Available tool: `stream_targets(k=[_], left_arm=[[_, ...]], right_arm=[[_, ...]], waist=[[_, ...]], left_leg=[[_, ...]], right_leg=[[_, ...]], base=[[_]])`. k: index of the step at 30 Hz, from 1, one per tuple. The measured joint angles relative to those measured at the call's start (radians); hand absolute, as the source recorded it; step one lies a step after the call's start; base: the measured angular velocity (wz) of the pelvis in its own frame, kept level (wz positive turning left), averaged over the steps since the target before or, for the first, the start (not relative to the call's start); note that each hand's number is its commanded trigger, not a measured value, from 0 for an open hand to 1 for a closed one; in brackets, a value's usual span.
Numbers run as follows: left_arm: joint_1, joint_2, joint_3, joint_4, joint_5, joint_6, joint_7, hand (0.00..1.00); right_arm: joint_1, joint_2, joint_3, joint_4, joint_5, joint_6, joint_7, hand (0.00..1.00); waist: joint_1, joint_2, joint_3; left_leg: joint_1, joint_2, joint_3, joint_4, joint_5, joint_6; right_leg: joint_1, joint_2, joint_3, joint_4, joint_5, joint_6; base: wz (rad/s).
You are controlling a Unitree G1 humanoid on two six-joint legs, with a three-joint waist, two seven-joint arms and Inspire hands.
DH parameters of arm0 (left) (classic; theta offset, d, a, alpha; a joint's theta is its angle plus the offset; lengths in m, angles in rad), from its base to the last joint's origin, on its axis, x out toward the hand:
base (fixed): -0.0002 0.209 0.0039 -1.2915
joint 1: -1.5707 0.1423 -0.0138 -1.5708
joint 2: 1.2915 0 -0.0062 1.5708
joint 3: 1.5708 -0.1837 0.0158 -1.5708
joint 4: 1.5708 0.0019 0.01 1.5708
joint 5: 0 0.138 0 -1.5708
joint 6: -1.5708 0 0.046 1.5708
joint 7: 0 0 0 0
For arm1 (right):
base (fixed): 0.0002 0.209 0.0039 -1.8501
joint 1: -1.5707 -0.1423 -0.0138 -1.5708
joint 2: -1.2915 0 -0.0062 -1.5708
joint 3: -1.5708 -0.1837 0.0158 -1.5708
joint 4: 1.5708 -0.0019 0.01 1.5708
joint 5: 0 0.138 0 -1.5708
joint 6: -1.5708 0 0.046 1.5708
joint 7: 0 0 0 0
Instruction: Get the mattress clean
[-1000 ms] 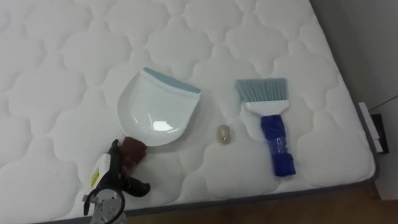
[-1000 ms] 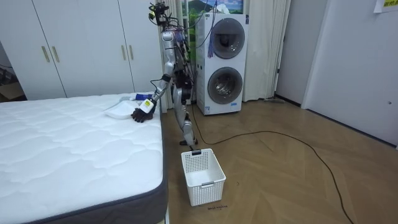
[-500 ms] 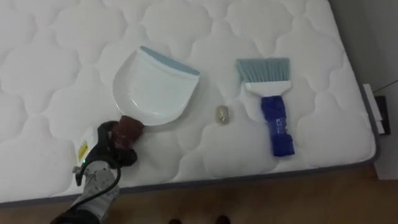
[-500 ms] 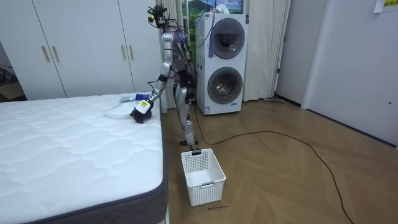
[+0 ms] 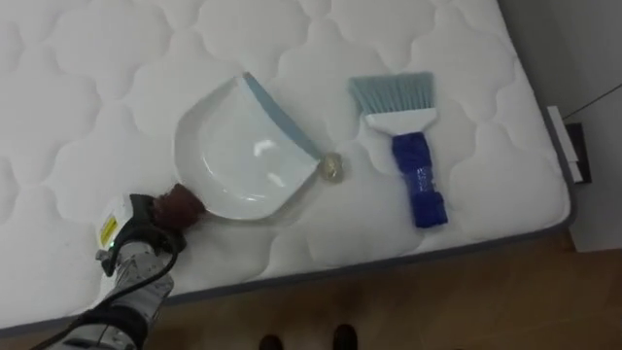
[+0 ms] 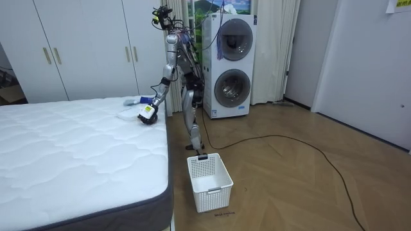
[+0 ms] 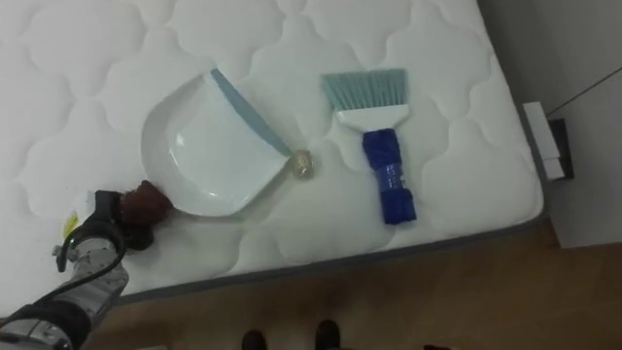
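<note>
A white dustpan with a pale blue lip lies on the quilted white mattress. Its brown handle points to the lower left. My left hand comes in from the lower left, fingers curled round that handle. A small crumpled bit of litter sits right at the dustpan's lip. To its right lies a brush with a blue handle and pale blue bristles, apart from my hand. In the room view I stand at the bed's far corner, left hand over the mattress.
The mattress edge runs along the bottom of the eye views, with wooden floor below it. A white laundry basket stands on the floor beside the bed. Stacked washing machines and white wardrobes line the far wall.
My left hand has curled its fingers round the dustpan's handle. The dustpan has swung, its lip now against the litter. The eye view has shifted.
</note>
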Motion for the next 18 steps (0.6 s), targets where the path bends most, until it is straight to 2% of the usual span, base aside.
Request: stream_targets(k=[3, 8, 13, 18], left_arm=[[-0.001, 0.006, -0.013, 0.006, 0.002, 0.001, -0.002, 1.00], [0.001, 0.008, -0.014, 0.007, 0.001, 0.006, -0.002, 1.00], [0.007, 0.009, -0.015, 0.007, 0.001, 0.005, 0.001, 1.00], [0.010, 0.024, -0.015, 0.006, 0.061, -0.003, 0.019, 1.00]], right_arm=[[0.000, 0.001, 0.018, 0.000, 0.018, 0.001, 0.000, 0.00], [0.001, 0.001, 0.019, -0.001, 0.033, 0.008, -0.001, 0.00], [0.003, 0.003, 0.020, -0.001, 0.113, 0.011, -0.016, 0.00], [0.004, 0.003, -0.031, -0.003, 0.233, 0.005, -0.019, 0.00]], waist=[[-0.013, 0.000, 0.0003], [-0.013, -0.001, 0.0004], [-0.011, -0.002, 0.0004], [-0.014, -0.001, -0.0001]], left_leg=[[0.000, -0.001, 0.002, 0.005, 0.000, 0.000], [0.000, 0.000, 0.003, 0.006, 0.000, 0.000], [0.004, 0.001, 0.005, 0.010, 0.000, 0.000], [-0.015, 0.006, 0.012, 0.030, 0.000, 0.000]], right_leg=[[-0.001, -0.003, -0.004, 0.014, -0.008, -0.001], [-0.001, -0.002, -0.005, 0.017, -0.008, -0.001], [-0.001, -0.003, -0.003, 0.028, -0.008, -0.001], [-0.029, -0.010, 0.000, 0.056, -0.012, -0.008]], base=[[0.08], [0.01], [0.00], [-0.06]])
